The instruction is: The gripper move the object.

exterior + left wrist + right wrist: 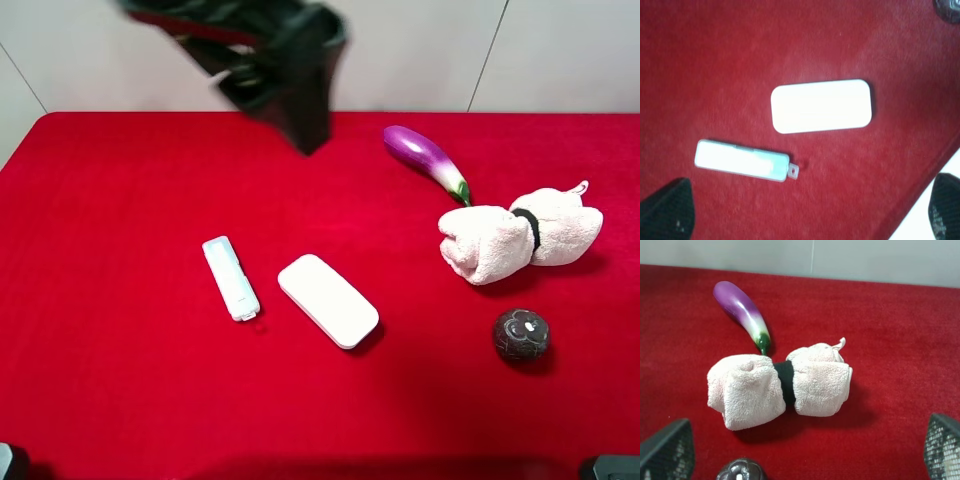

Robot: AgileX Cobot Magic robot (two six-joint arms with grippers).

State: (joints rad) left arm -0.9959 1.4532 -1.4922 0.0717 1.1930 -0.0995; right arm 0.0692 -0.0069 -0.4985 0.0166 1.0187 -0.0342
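Note:
The object, a small dark mottled ball point(520, 334) with a dimpled top, rests on the red cloth at the front right. It shows at the edge of the right wrist view point(740, 471) and in a corner of the left wrist view point(947, 10). My left gripper point(312, 130) hangs blurred high over the back of the table, open and empty, with its fingertips point(665, 210) wide apart above two white things. My right gripper point(805, 450) is open and empty, with the ball well away from its fingertips point(667, 450). It is not seen in the high view.
A purple eggplant point(425, 158) lies at the back right. A rolled pink towel point(520, 240) with a black band lies just behind the ball. A white flat case point(328, 300) and a slim white stick point(231, 278) lie mid-table. The table edge point(940, 165) shows in the left wrist view.

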